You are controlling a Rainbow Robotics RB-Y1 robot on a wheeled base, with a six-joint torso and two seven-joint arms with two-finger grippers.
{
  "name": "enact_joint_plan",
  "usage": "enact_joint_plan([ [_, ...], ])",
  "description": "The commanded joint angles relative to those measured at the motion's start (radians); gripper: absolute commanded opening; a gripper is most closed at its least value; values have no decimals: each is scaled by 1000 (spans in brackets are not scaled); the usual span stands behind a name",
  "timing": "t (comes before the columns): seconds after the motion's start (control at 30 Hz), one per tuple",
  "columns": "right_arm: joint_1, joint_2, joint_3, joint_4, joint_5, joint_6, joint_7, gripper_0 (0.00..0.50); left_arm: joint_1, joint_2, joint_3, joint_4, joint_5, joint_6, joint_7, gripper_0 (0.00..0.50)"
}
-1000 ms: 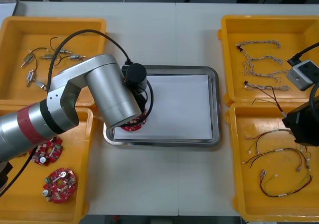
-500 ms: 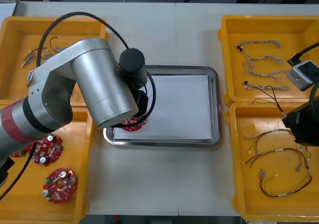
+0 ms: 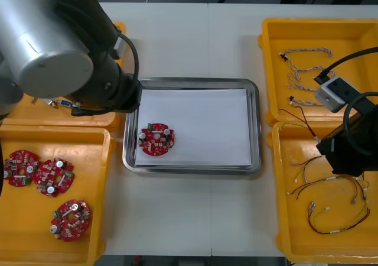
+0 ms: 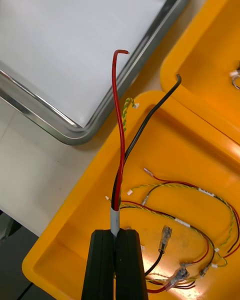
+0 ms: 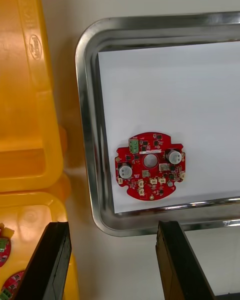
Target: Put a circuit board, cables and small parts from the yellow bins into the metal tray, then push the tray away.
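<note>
**A:** Where is the circuit board (image 3: 156,140) lying?

**B:** It is lying flat on the white lining inside the metal tray (image 3: 254,124). It is sitting at the tray's left end, toward the robot-side rim, with its components facing up. Nothing is touching it.

**A:** What is the left end effector (image 5: 117,262) doing?

**B:** It is hovering above the tray's left robot-side corner, apart from the board. Its fingers (image 5: 54,260) are standing wide apart and gripping nothing. The left wrist view is looking down between them at the board and the tray's rim.

**A:** And the right end effector (image 4: 116,252)?

**B:** It is hanging over the yellow bin (image 3: 289,245) just right of the tray's robot-side half. Its fingers are closing tightly on a red and black cable (image 4: 115,219), pinching it at a pale sleeve. The red and black wires are rising from the fingers and reaching toward the tray's right robot-side corner.

**A:** What is sitting around the tray?

**B:** Loose red and yellow cables (image 3: 331,201) are lying in that same bin. Twisted pale cables (image 3: 307,71) are lying in the second yellow bin (image 3: 345,35), right of the tray's far half. Left of the tray, more circuit boards (image 3: 69,220) are resting in the third yellow bin (image 3: 88,159), beside the tray's robot-side half. Tray and bins are all resting on the light table (image 3: 189,219).
</note>
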Motion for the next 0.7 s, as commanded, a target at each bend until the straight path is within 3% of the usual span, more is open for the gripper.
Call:
enact_joint_plan([
  [0.03,-109,-32,117,-9,10,3,-7,0,4,85,110,2,70,8,-144,500],
  [0.5,-336,-23,524,31,115,2,41,0,120,109,420,184,89,8,-432,500],
  [0.7,-428,34,628,149,133,-72,145,0,172,117,499,263,78,8,-466,500],
])
